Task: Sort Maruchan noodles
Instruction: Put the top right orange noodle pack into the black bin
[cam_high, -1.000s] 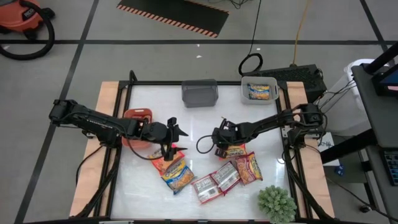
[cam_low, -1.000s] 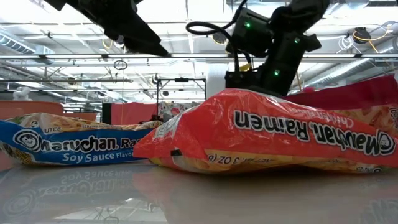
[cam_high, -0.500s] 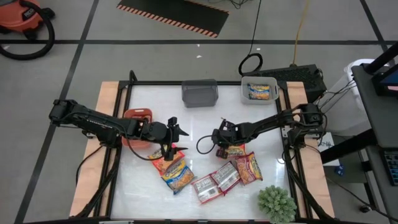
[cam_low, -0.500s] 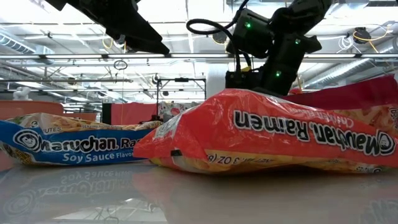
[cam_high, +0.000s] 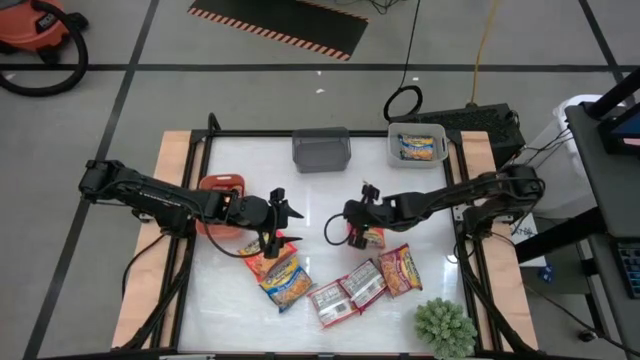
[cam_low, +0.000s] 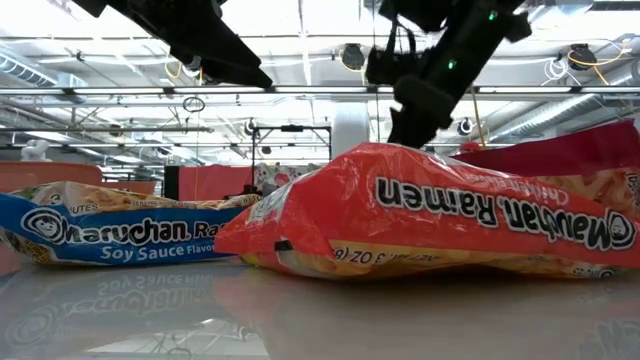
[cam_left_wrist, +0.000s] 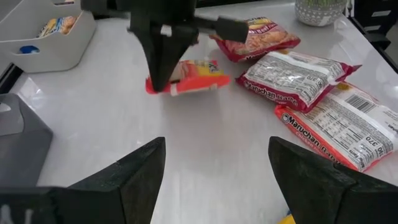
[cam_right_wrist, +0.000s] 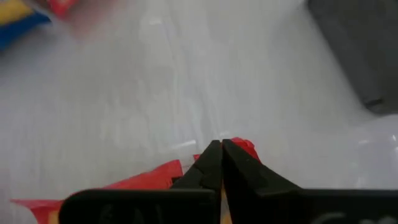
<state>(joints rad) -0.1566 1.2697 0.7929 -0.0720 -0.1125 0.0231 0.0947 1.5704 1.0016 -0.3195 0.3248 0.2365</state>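
White bench (cam_high: 320, 215) top carries the work, with three bins along its edges: a red bin (cam_high: 222, 190) at the left under the left arm, a grey bin (cam_high: 321, 150) at the far middle, and a white bin (cam_high: 417, 144) at the far right that already holds one packet. Compared with a second ago, the right arm has swung and lifted, and its right hand (cam_high: 357, 228) has pinched fully shut on the edge of a red-trimmed packet (cam_high: 373, 238), which now hangs from the fingertips just above the surface (the left wrist view shows it tilted, one end raised). That reads as the pick being made, so the carry to a bin comes next. The left hand (cam_high: 270, 243) hovers with its fingers spread wide, holding nothing, over the packets (cam_high: 280, 275) near the front left. More Maruchan noodles (cam_high: 365, 282) lie clustered at the front centre, close to a small green plant (cam_high: 443, 325) at the front right corner. Open surface lies between the lifted packet and the grey and white bins, so the path looks free.
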